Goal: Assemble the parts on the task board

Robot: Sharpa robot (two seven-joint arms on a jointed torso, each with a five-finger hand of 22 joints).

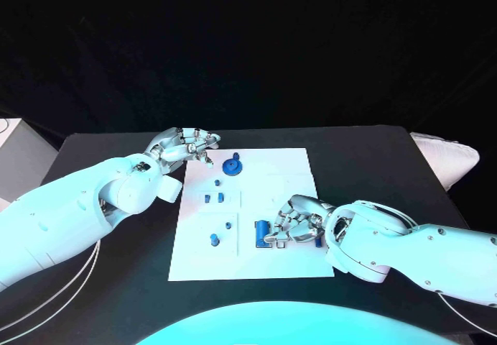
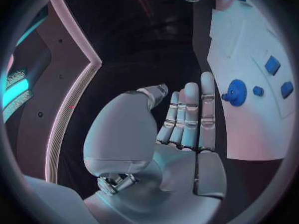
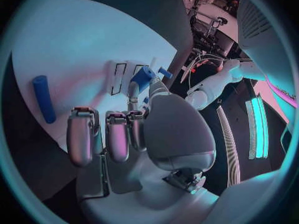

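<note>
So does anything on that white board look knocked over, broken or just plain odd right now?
Nothing stands out. The task board lies flat and square on the black table, and the blue parts, like the round one near its far edge, sit on it in tidy spots. The left hand is beside the board; the right hand is over it.

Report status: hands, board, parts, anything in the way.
Left hand open, off board's far corner. Right hand closed over board by blue block. Round knob standing. Nothing blocking.
</note>
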